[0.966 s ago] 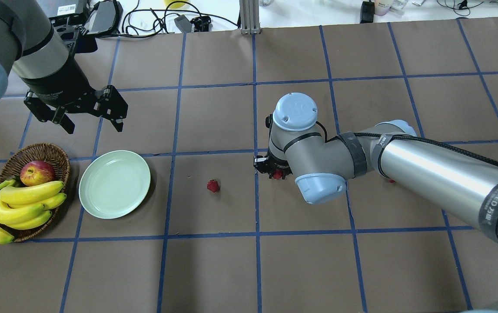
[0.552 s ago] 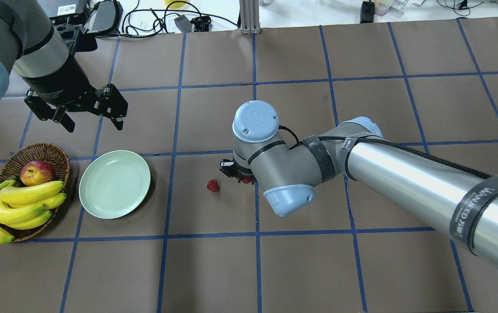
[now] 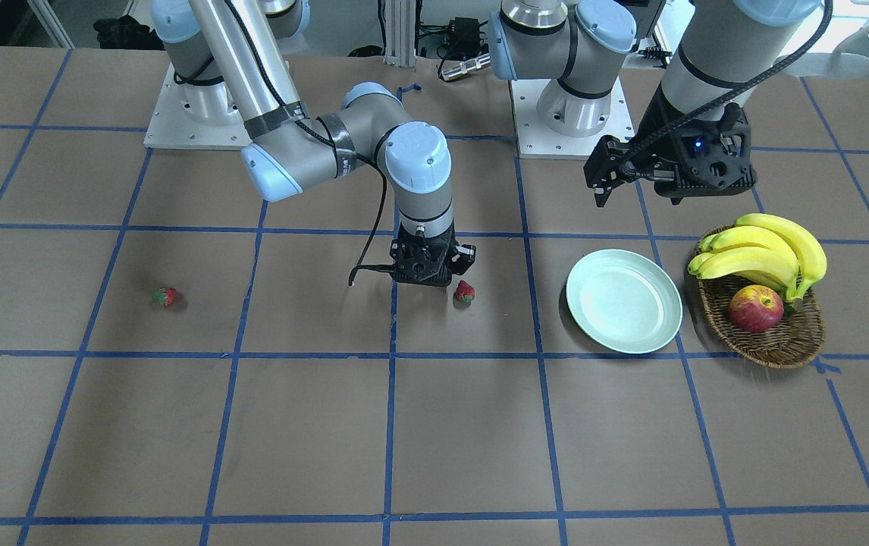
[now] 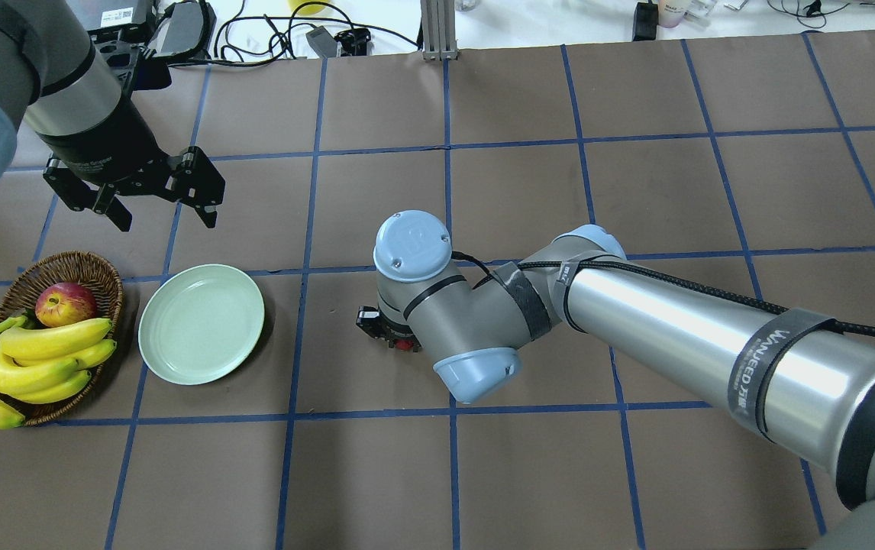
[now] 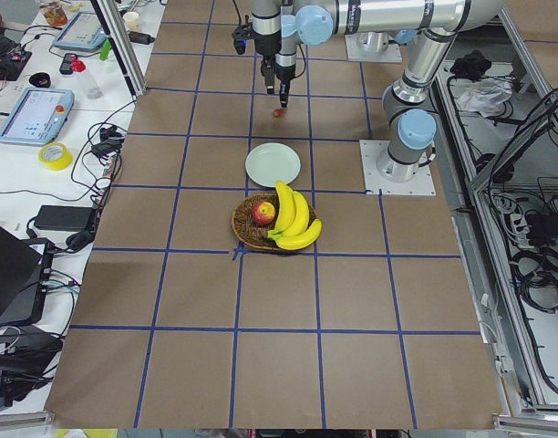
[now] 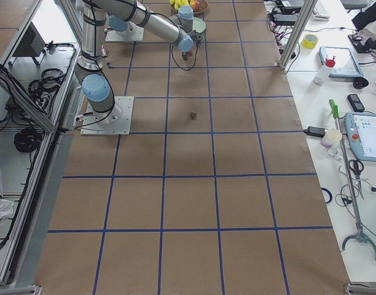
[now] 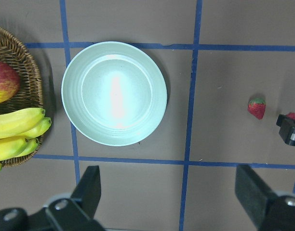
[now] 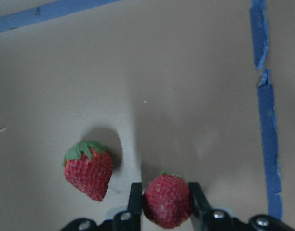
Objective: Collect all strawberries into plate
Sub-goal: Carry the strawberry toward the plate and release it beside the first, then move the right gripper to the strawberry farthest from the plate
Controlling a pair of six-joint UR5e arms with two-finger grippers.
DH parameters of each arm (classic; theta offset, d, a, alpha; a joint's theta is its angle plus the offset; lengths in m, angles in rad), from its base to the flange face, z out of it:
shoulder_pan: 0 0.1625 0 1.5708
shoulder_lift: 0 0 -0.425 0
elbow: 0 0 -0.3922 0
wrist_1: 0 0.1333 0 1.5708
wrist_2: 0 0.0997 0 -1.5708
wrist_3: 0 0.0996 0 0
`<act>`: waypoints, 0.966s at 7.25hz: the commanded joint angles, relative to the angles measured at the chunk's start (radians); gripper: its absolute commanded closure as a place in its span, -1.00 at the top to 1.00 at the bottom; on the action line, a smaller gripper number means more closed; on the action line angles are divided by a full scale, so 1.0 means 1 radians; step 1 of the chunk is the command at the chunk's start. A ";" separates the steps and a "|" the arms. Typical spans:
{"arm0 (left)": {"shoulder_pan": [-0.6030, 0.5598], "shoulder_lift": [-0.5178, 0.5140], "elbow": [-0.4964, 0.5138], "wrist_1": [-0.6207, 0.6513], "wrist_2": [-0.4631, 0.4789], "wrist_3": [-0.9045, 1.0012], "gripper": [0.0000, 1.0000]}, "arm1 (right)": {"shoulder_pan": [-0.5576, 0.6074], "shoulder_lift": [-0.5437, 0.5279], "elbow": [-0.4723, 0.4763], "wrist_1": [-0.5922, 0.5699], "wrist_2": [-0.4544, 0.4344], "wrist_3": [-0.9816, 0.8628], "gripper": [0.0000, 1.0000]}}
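I see a big table (image 4: 376, 473) covered in brown paper. Lines of blue tape (image 8: 267, 125) make squares all over it. Along one long side is a white bench (image 5: 19, 173). On it are a tablet (image 5: 28, 115) in a blue case, a roll of yellow tape (image 5: 55, 155) and a black power box (image 5: 58, 217). A silver metal post (image 4: 437, 30) stands at the table's far edge. Along the other long side, black cables (image 5: 534, 246) lie in loops. The light is bright and even, and the shadows are soft.
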 commanded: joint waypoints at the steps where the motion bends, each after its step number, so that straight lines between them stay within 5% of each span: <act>1: 0.000 0.001 -0.002 0.000 0.001 0.000 1.00 | 0.000 -0.005 -0.036 0.001 0.001 0.013 1.00; 2: 0.000 0.001 -0.002 0.000 0.001 0.000 1.00 | -0.019 -0.031 -0.071 0.037 -0.002 0.004 1.00; 4: 0.000 0.001 -0.002 0.000 0.001 0.000 1.00 | -0.220 -0.182 -0.081 0.293 -0.016 -0.128 1.00; 7: 0.000 0.001 -0.003 -0.001 0.004 0.000 1.00 | -0.492 -0.276 -0.047 0.401 -0.233 -0.432 1.00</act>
